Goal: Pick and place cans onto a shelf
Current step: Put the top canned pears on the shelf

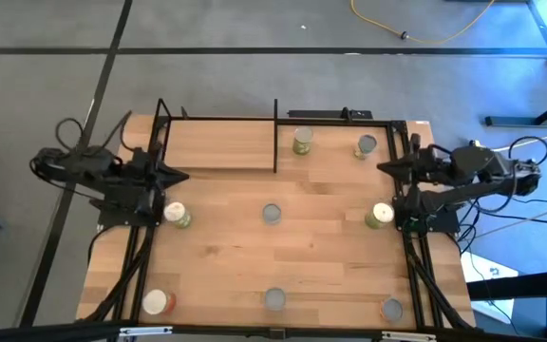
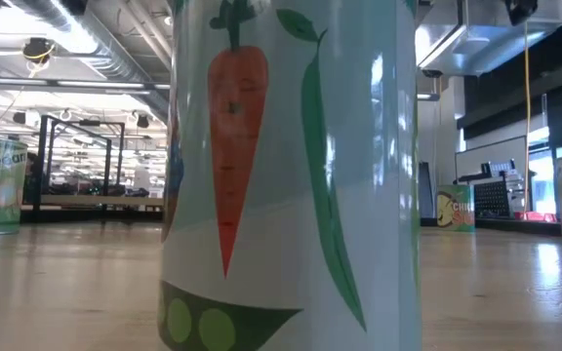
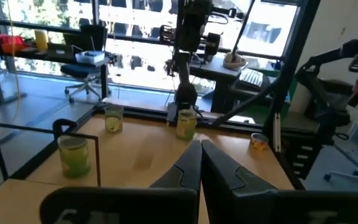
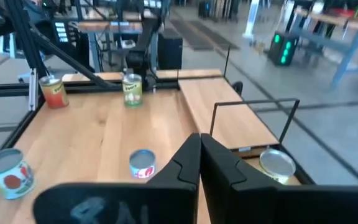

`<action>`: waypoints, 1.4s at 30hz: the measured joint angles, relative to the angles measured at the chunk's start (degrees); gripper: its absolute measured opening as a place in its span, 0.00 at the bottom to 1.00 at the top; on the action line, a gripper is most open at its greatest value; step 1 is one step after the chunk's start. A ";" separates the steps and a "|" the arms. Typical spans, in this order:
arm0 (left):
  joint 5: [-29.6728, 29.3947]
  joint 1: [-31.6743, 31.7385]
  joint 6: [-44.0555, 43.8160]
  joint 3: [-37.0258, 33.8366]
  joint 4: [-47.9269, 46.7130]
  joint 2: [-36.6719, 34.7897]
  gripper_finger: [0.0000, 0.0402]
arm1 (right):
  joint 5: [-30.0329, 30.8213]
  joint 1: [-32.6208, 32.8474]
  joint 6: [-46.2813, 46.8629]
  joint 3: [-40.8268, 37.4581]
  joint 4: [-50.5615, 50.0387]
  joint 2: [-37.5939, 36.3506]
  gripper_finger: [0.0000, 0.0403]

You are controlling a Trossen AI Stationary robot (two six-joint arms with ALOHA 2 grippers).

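Note:
Several small cans stand upright on their bases across the tabletop, among them one beside each arm [image 1: 176, 215] [image 1: 380, 216], one at the middle [image 1: 272, 214] and two near the far edge [image 1: 302, 142] [image 1: 366, 145]. The shelf [image 1: 218, 144], a light-wood board in thin black rods, stands at the far left of the table. My left gripper [image 1: 184, 175] [image 3: 201, 149] hovers shut at the left edge, pointing level across the table. At the right edge, my right gripper [image 1: 382, 168] [image 4: 199, 142] is also shut, raised and tipped slightly down. Neither holds anything.
Three more cans stand along the near edge [image 1: 157, 302] [image 1: 274, 299] [image 1: 391, 309]; the middle one fills the low view [image 2: 291, 175]. Black frame rods [image 1: 275, 133] rise at the far edge. Bare wood lies between the middle can and the near row.

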 joint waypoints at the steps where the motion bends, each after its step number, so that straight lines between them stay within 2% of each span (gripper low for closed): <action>1: -0.50 0.00 -0.05 2.50 -1.59 1.46 0.00 | 0.01 0.00 1.32 2.31 -1.85 1.73 0.03; 7: -2.90 0.00 -1.65 16.01 -9.11 9.97 0.00 | 0.76 0.00 7.93 15.81 -14.39 11.56 0.03; 11: -6.29 0.02 -5.16 24.95 -18.90 16.17 0.00 | 2.07 0.00 15.44 24.38 -23.58 17.13 0.03; 18: -6.33 0.02 -12.55 38.81 -32.67 26.52 0.00 | 1.28 0.00 25.15 37.59 -37.94 24.97 0.03; 24: -4.65 0.02 -19.56 50.23 -46.31 33.59 0.00 | -0.59 0.00 32.54 45.90 -49.69 29.59 0.03; 30: -4.40 0.02 -24.59 55.18 -53.89 38.06 0.00 | -5.71 -0.04 35.88 47.36 -50.66 32.47 0.03; 33: -1.60 0.02 -27.09 55.26 -55.93 39.31 0.00 | -7.96 -0.05 36.69 46.48 -50.88 33.56 0.03; 37: -0.63 0.02 -31.16 55.26 -58.56 40.53 0.00 | -8.06 -0.06 38.75 45.72 -50.92 35.44 0.03; 42: -0.48 0.03 -31.85 55.26 -58.33 41.53 0.00 | -8.09 -1.83 42.57 43.43 -50.81 37.46 0.03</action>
